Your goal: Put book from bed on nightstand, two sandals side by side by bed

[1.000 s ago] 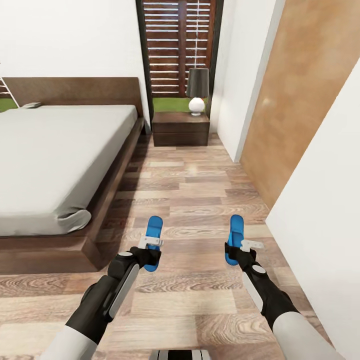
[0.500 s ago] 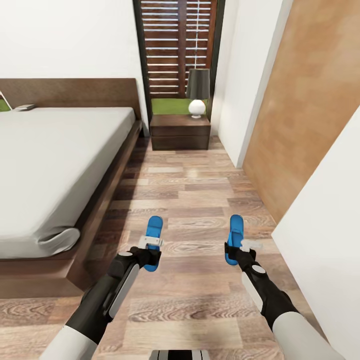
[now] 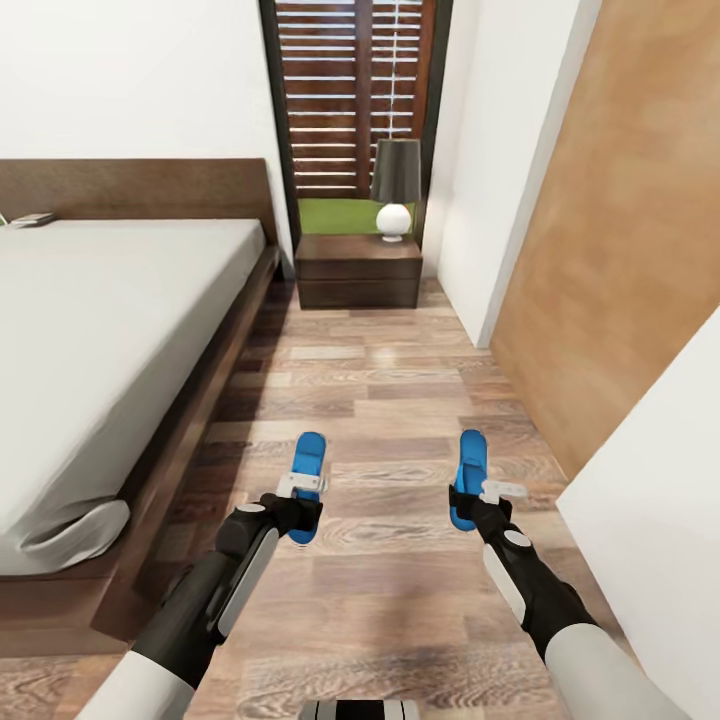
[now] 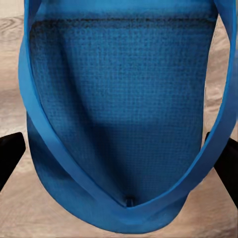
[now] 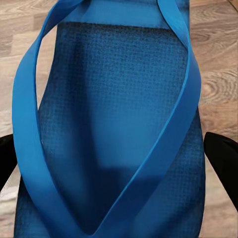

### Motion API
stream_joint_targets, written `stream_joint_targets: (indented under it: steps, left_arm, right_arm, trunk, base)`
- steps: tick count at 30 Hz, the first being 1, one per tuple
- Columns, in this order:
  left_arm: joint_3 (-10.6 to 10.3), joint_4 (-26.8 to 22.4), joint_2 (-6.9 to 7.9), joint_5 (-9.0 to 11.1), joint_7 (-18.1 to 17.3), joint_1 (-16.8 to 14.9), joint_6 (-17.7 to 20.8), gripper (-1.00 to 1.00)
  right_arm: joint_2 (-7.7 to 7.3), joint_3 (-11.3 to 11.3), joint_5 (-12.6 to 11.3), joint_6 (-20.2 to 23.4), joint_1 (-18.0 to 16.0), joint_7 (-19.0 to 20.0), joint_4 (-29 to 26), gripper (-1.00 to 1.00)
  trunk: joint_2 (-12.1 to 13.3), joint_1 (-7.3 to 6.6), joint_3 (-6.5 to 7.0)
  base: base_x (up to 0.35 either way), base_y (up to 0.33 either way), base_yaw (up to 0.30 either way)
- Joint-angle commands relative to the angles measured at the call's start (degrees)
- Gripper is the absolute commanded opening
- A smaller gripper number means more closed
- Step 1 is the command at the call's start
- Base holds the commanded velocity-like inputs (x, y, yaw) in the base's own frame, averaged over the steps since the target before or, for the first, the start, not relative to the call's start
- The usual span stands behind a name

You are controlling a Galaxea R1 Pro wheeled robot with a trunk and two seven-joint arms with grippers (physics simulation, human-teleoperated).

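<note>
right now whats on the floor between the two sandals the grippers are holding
Only bare wood-plank floor lies between the left sandal and the right sandal, as the head view shows.

Black forearms with white panels, white upper sleeves, white-trimmed black wrists

Ahead of me the brown wood-plank floor (image 3: 400, 400) runs to a tall dark-framed window (image 3: 355, 95) with a slatted fence and grass behind it. White walls (image 3: 130, 80) stand either side (one wood-panelled wall (image 3: 620, 230) on my right), and a dark-shaded lamp (image 3: 395, 185) stands near the glass.
</note>
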Motion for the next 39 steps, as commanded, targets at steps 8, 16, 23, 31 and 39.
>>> stream_joint_targets:
  steps: [8, 16, 23, 31, 39]
  left_arm:
    - [-0.09, -0.06, 0.01, 0.57, 0.54, -0.03, 0.21, -1.0]
    - [-0.09, -0.06, 0.01, 0.57, 0.45, -0.04, 0.21, -1.0]
    - [-0.09, -0.06, 0.01, 0.57, 0.45, -0.05, 0.21, -1.0]
    - [-0.09, -0.06, 0.01, 0.57, 0.45, -0.05, 0.21, -1.0]
    - [-0.09, -0.06, 0.01, 0.57, 0.45, -0.04, 0.21, -1.0]
  right_arm:
    - [-0.02, 0.45, -0.49, 0.37, -0.02, -0.63, -0.08, -1.0]
    - [-0.03, 0.45, -0.49, 0.38, -0.02, -0.63, -0.08, -1.0]
    - [-0.01, 0.45, -0.49, 0.36, -0.02, -0.63, -0.02, -1.0]
    - [-0.03, 0.45, -0.49, 0.24, -0.02, -0.58, 0.01, -1.0]
    - [-0.01, 0.45, -0.49, 0.2, -0.02, -0.55, -0.13, -1.0]
  trunk:
    - [-0.02, 0.02, -0.05]
    - [-0.02, 0.02, -0.05]
    - [-0.02, 0.02, -0.05]
    - [-0.02, 0.02, -0.05]
    - [-0.02, 0.02, -0.05]
  base:
    - [0.332, -0.016, 0.0]
    - [0.332, -0.045, 0.0]
    - [0.332, 0.0, 0.0]
    - [0.332, 0.0, 0.0]
    - [0.332, 0.0, 0.0]
